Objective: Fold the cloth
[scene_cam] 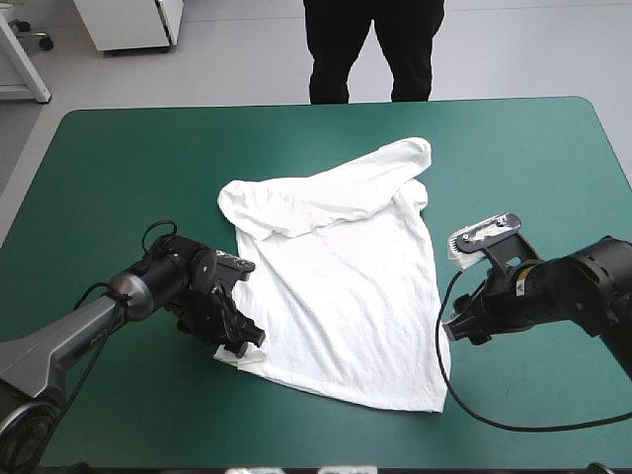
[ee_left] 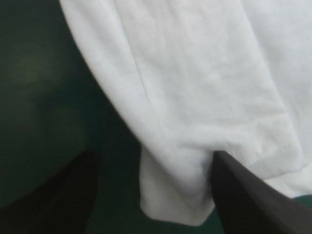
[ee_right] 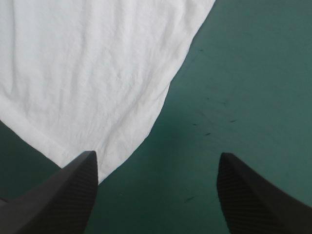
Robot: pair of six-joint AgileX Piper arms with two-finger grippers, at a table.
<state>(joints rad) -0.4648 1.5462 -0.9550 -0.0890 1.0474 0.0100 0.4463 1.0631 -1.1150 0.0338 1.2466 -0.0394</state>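
**T-shirt spread out, both tools open at its near corners**

The T-shirt (scene_cam: 341, 276) lies spread on the teal-green worktop (scene_cam: 128, 168) at the centre of the high view. Its far part is folded over on itself toward the upper right. The left tool (scene_cam: 240, 341) sits low at the shirt's lower-left corner with its black fingers (ee_left: 243, 195) spread. A hemmed fold of white cloth lies between them, touching one. The right tool (scene_cam: 457, 326) hovers just beside the shirt's right edge, in the lower right of the frame. It is spread too, with mostly bare cover between its fingers (ee_right: 63, 195) and the shirt's edge below one of them.
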